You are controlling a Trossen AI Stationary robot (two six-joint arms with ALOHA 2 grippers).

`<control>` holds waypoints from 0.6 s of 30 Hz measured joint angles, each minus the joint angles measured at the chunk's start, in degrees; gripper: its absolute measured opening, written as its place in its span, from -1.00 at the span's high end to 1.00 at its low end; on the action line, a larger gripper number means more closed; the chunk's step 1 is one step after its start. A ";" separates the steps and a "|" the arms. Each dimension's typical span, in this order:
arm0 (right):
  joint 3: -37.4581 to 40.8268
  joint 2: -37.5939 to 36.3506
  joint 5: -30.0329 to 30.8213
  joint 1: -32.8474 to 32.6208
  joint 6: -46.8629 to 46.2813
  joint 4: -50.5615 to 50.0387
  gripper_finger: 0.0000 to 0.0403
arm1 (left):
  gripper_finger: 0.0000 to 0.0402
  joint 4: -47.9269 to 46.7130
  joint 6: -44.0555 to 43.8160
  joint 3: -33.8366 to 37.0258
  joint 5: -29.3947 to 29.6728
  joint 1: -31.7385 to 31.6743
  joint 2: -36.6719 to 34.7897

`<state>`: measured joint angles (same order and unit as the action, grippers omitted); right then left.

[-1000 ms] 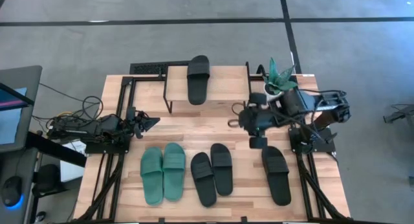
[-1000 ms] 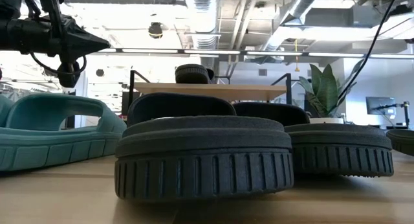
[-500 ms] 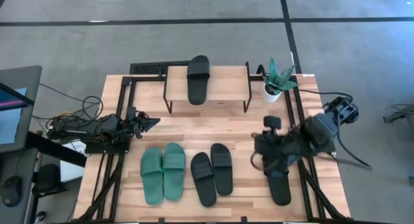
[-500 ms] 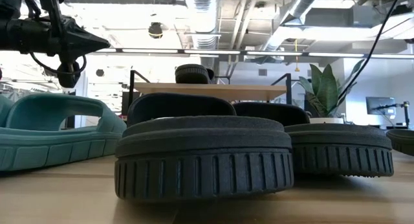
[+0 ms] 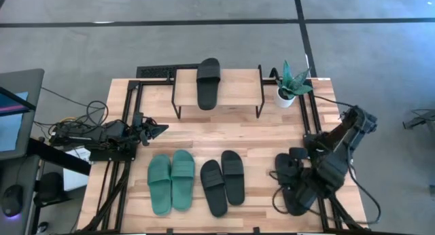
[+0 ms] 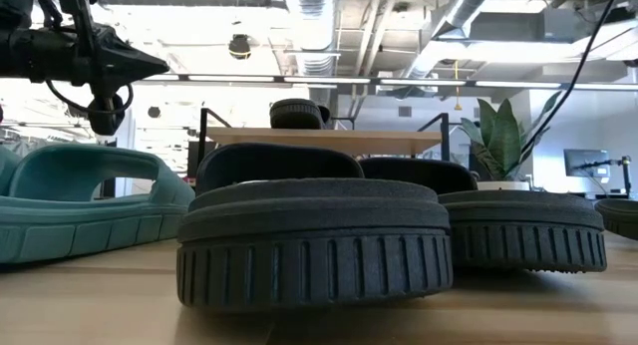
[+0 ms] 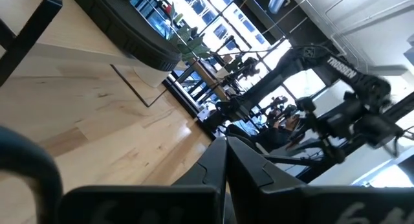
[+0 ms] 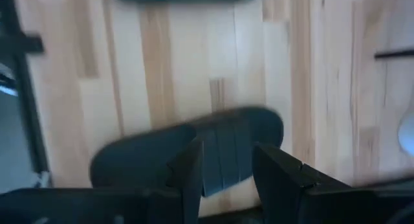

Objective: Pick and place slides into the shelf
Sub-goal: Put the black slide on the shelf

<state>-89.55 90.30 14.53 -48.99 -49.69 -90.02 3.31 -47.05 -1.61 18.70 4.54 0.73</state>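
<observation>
Dark jointed arms [image 5: 336, 150], trailing cables

The only legible lettering is white capitals reading "TROSSEN", printed along the upper link of a dark metal robot arm [image 7: 336, 59] far off in the left wrist view; it is small, so the reading is probable rather than certain.

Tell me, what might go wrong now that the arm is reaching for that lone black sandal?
The right pincer hangs open above the lone black slide, which lies near the table's front edge; a poor grip could nudge it off. Carrying it to the shelf, the arm might brush the potted plant beside it.
</observation>
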 joint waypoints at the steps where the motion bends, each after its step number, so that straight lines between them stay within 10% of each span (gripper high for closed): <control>1: 1.49 0.00 -0.10 -1.25 -1.50 -0.02 0.41 | 1.00 0.00 0.00 0.00 0.00 -0.01 0.00; 18: 18.63 0.02 0.24 -14.87 -22.73 11.55 0.41 | 1.00 0.00 -0.81 0.00 2.21 -0.02 0.00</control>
<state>-70.92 90.32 14.76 -63.86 -72.42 -78.46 3.31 -47.86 -1.61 20.91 4.51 0.73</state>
